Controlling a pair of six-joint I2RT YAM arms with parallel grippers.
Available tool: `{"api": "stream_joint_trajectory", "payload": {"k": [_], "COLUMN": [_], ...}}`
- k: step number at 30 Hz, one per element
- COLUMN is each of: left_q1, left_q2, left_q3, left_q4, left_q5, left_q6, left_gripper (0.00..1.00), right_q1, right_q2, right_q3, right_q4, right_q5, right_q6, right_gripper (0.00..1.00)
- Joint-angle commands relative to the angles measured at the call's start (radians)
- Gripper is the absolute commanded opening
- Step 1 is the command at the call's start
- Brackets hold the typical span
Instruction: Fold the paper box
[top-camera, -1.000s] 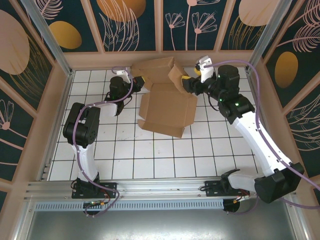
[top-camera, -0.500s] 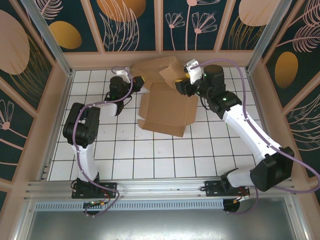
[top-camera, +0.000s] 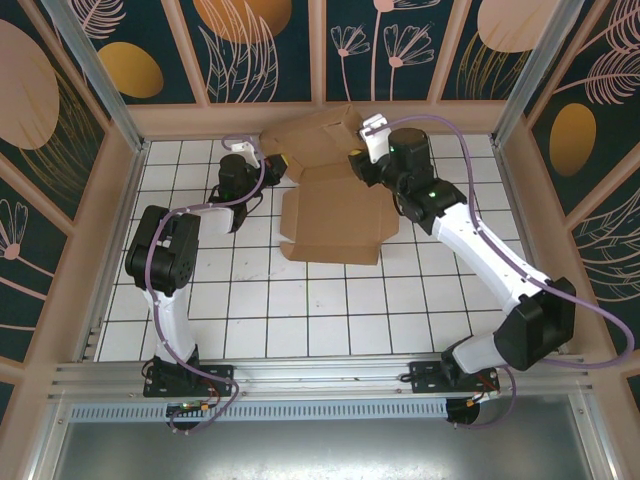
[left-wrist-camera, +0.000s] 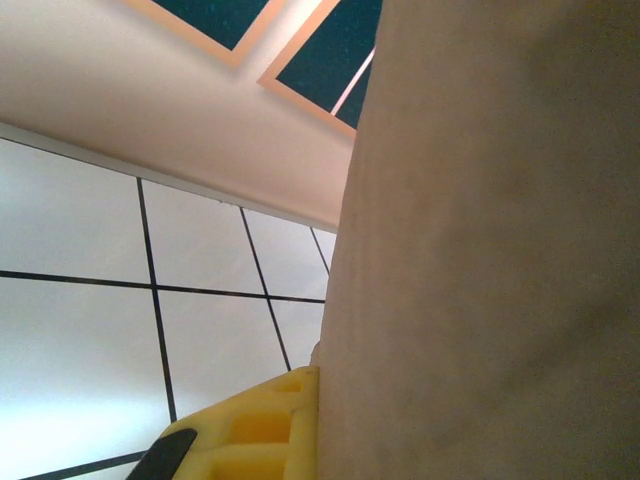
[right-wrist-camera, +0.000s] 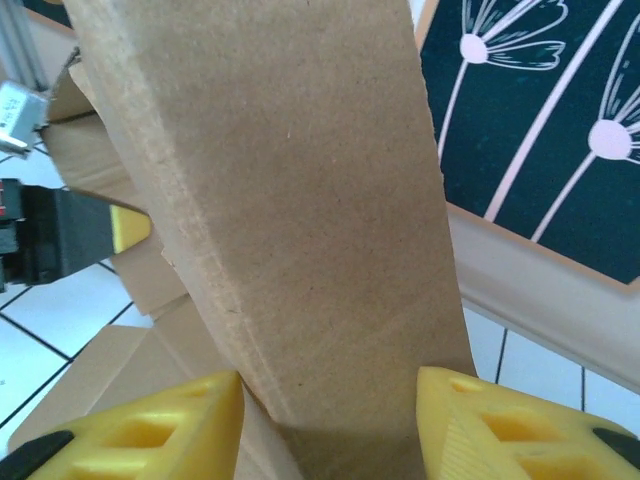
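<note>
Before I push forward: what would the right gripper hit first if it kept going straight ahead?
The paper box: its raised flap sits between the right gripper fingers, directly ahead. The back wall lies beyond it, depth unclear.

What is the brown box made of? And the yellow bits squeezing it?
The paper box looks like plain brown cardboard, matte: its cut edge is fuzzy, with pressed creases. The yellow fingers look like moulded plastic, smooth, with hollow pockets, possibly rubber.
</note>
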Motion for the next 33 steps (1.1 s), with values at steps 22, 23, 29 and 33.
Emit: {"api": "stream_joint_trajectory", "payload": {"k": [22,23,29,33], "left_q1": [-0.004,-0.005,-0.005,-0.004], "left_q2": [-0.084,-0.086,-0.094,-0.1], "left_q3": [-0.033,-0.035,-0.046,-0.05], "left_q4": [0.057,0.055,0.052,0.054], "left_q5": [0.065,0.066,0.07,0.07], "left_q6": [0.011,0.011,0.017,0.014], "left_gripper": [0.0,0.0,0.0,0.0], "right_q1": [0.136,0.142,0.176,0.189], "right_q2": [0.137,0.137,0.167,0.196], "right_q3": [0.066,0.06,0.063,0.077], "right_q4": [0.087,0.101,0.154,0.189], "right_q5": [0.392,0.413,0.52,0.571], "right_q6": [-0.102,-0.109,-0.158,-0.165], "right_gripper": [0.15,0.09,0.11,0.2]}}
